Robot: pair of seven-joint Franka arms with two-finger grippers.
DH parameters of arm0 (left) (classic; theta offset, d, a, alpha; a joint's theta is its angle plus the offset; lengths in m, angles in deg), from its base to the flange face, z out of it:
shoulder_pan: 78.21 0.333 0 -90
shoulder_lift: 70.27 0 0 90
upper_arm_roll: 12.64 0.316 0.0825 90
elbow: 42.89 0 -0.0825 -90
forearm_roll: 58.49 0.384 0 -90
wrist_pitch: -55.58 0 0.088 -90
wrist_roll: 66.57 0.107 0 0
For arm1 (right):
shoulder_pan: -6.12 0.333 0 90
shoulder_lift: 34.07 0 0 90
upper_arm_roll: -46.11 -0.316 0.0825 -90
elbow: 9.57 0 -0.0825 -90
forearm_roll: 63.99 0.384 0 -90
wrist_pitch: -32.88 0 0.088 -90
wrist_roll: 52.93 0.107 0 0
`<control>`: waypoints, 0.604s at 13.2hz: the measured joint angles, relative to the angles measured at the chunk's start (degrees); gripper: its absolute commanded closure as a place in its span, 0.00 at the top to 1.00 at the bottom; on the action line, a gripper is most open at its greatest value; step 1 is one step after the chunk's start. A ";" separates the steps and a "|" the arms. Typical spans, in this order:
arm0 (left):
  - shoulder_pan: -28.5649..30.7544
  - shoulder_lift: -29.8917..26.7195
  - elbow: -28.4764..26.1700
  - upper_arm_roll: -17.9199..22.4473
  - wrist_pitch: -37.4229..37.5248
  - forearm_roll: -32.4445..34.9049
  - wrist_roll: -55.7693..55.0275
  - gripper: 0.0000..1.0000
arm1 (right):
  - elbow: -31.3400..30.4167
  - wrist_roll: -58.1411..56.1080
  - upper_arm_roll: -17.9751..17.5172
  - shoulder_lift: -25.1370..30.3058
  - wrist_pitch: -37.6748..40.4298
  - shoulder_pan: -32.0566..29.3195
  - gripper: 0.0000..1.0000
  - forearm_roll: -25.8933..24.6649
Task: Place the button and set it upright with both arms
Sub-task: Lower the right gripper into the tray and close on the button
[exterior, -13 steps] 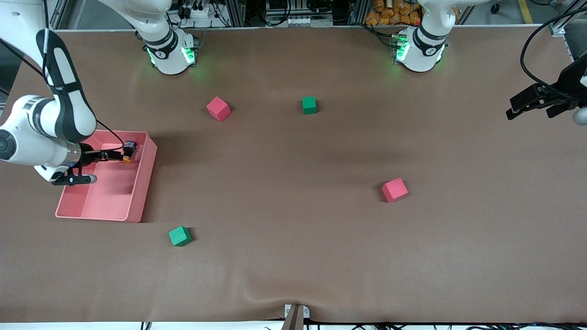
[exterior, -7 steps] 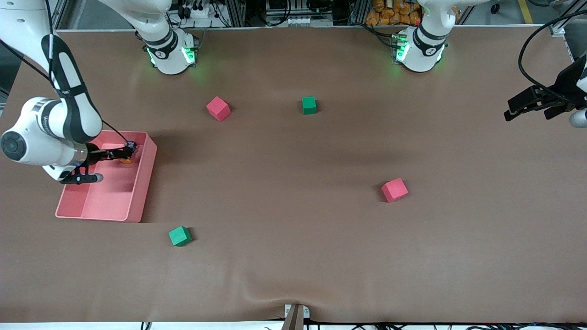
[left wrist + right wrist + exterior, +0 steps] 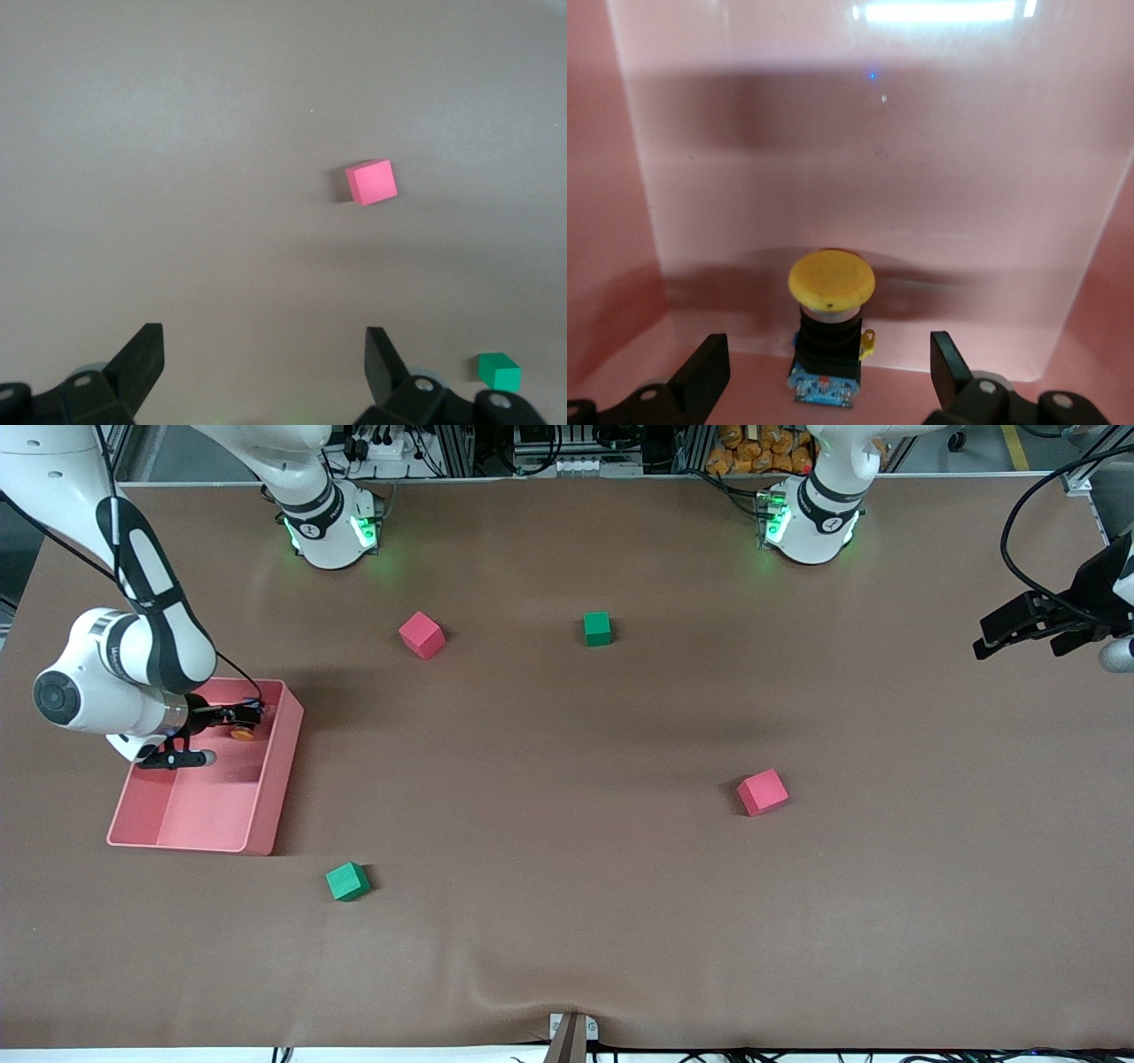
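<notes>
Since a sec ago the right arm's wrist has swung up and toward the bases, w/ the right gripper (image 3: 237,722) still low inside the pink bin (image 3: 282,766), at the corner nearest the table's middle and the bases. Its fingers are spread wide, nothing clamped; the button (image 3: 830,328) lies between them but apart from both, on the bin floor against the wall. In the front view its cap (image 3: 241,734) peeks out just under the fingertips. Left gripper (image 3: 1032,627) has barely shifted: it waits, released and empty, up over the left arm's end of the table.

Button: round yellow-orange mushroom cap, smooth, on a short black cylinder w/ a blue base and a small yellow tab at the side. Bin is a rectangular tray, glossy pink plastic, rounded corners, light reflecting off its wall.

Table (image 3: 567,921) is covered w/ a matte brown sheet, slightly rippled at the edge nearest the camera. Four small matte cubes sit where they were: red cube (image 3: 421,634) and green cube (image 3: 597,628) nearer the bases, another red cube (image 3: 762,792) toward the left arm's end, another green cube (image 3: 346,881) nearer the camera than the bin.
</notes>
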 measured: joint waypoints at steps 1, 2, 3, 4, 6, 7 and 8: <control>0.00 0.01 0.00 0.00 0.00 0.00 0.00 1.00 | -0.91 0.00 0.00 -0.45 -1.20 -0.31 1.00 0.00; 0.00 0.02 0.00 0.00 0.00 0.00 0.00 1.00 | -1.35 0.00 0.00 -1.10 -1.79 -0.56 1.00 0.00; 0.00 0.03 0.00 0.00 0.00 0.00 0.00 1.00 | -1.53 0.00 0.00 -1.69 -1.86 -0.62 1.00 0.00; 0.00 0.03 0.00 0.00 0.00 0.00 0.00 1.00 | -1.60 0.00 -0.07 -2.13 -1.86 -0.62 0.93 0.00; 0.00 0.04 0.00 0.00 0.00 0.00 0.00 1.00 | -1.68 0.00 -0.17 -2.63 -1.85 -0.61 0.33 0.00; 0.00 0.04 0.00 -0.01 0.00 0.00 0.00 1.00 | -1.68 0.00 -0.18 -2.62 -1.85 -0.61 0.18 0.00; 0.00 0.04 0.00 -0.01 0.00 0.00 0.00 1.00 | -1.64 0.01 -0.12 -2.60 -1.85 -0.62 0.12 -0.02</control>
